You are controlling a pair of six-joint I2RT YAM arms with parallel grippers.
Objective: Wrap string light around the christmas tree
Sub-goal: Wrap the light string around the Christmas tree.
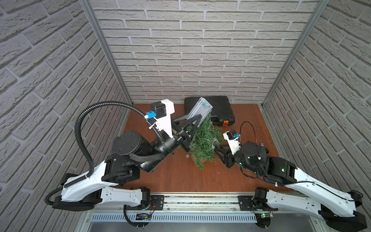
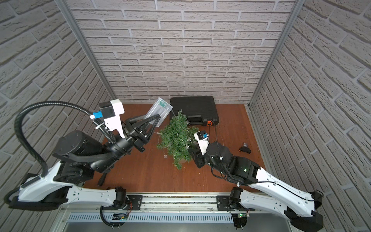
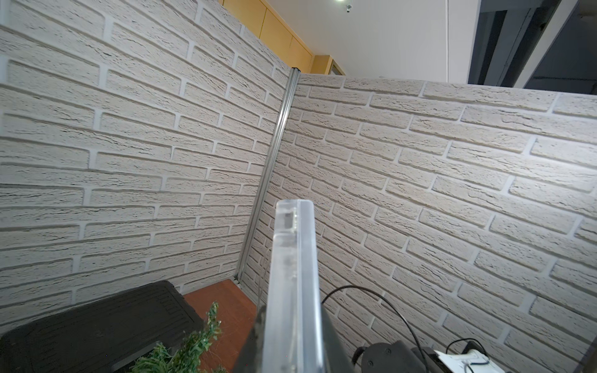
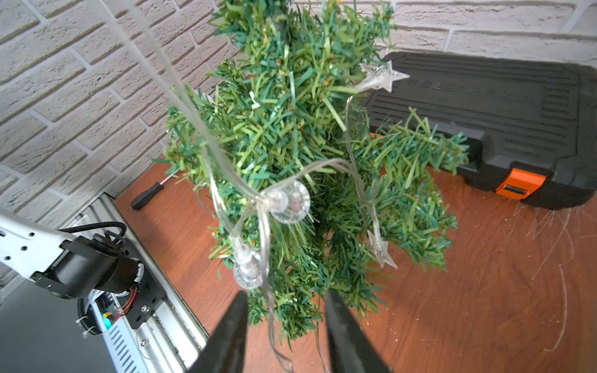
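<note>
String light (image 4: 289, 202) hangs draped over the christmas tree (image 4: 290, 129): in the right wrist view its pale wire loops across the branches, carrying two round bulbs and two clear stars. In a top view one more bulb (image 2: 165, 156) dangles low beside the tree (image 2: 177, 140), on the left arm's side. The tree (image 1: 202, 140) stands on the wooden counter (image 1: 174, 170) between the two arms, just in front of a black tool case (image 1: 210, 110) with an orange latch.

The left tool (image 1: 197, 117) is raised above the tree's tip and holds the string light by its clear box (image 1: 198, 110), clamped flat between the jaws and tilted; the left wrist view shows the box (image 3: 292, 274) edge-on.

The right tool (image 4: 286, 294) sits low against the tree's lower branches. Its jaws stand partway apart, with needles and a strand of wire in the gap, not pinched. A screwdriver (image 4: 148, 197) lies on the counter at the front left, by the left arm.
</note>
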